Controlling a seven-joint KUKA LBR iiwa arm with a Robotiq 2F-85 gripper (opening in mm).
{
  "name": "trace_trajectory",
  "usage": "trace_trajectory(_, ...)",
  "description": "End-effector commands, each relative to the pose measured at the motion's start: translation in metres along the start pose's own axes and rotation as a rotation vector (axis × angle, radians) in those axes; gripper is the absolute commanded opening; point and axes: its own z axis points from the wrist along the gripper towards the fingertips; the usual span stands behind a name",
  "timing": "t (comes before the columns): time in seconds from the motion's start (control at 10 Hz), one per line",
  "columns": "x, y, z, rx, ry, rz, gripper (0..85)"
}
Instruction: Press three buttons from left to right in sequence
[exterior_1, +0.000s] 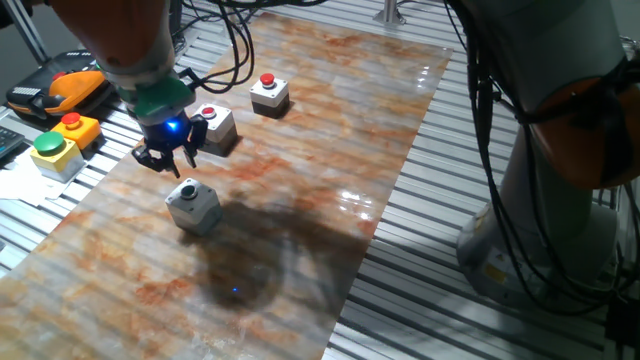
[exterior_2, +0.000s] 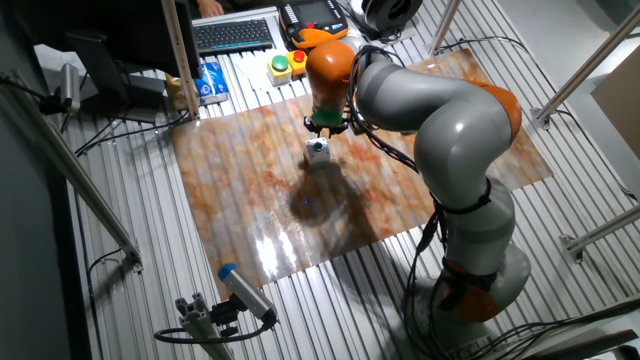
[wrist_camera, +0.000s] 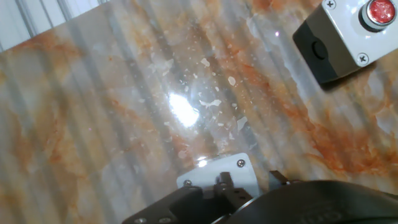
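Note:
Three light-grey button boxes stand on the marbled board. The nearest box has a dark greenish cap, the middle one a red cap, and the far one a red cap. My gripper hovers just above and behind the nearest box, beside the middle one. In the other fixed view the gripper hangs over the nearest box, and the arm hides the other two. The hand view shows a red-capped box at top right and a grey box top under the fingers. My fingers are partly open.
A yellow box with a big green button and a yellow-orange box with a red button sit off the board at the left. A black-and-orange pendant lies behind them. The robot's base stands at the right. Cables hang over the board's far edge.

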Motion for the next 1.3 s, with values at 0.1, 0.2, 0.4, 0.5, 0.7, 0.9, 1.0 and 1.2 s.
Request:
trace_trajectory(0.1,0.005,-0.004,0.003,0.002,-0.016,-0.006,51.0)
trace_trajectory(0.2,0.011,-0.004,0.002,0.002,-0.016,-0.007,51.0)
trace_trajectory(0.4,0.024,-0.002,0.004,0.008,-0.023,0.005,51.0)
trace_trajectory(0.5,0.027,-0.003,0.006,-0.006,-0.019,0.003,51.0)
trace_trajectory(0.7,0.026,-0.01,0.01,-0.016,-0.022,-0.006,51.0)
trace_trajectory(0.9,0.025,-0.01,0.011,-0.017,-0.026,-0.002,51.0)
trace_trajectory(1.0,0.025,-0.01,0.013,-0.017,-0.028,-0.002,51.0)
trace_trajectory(1.2,0.024,-0.01,0.015,-0.018,-0.032,-0.005,51.0)
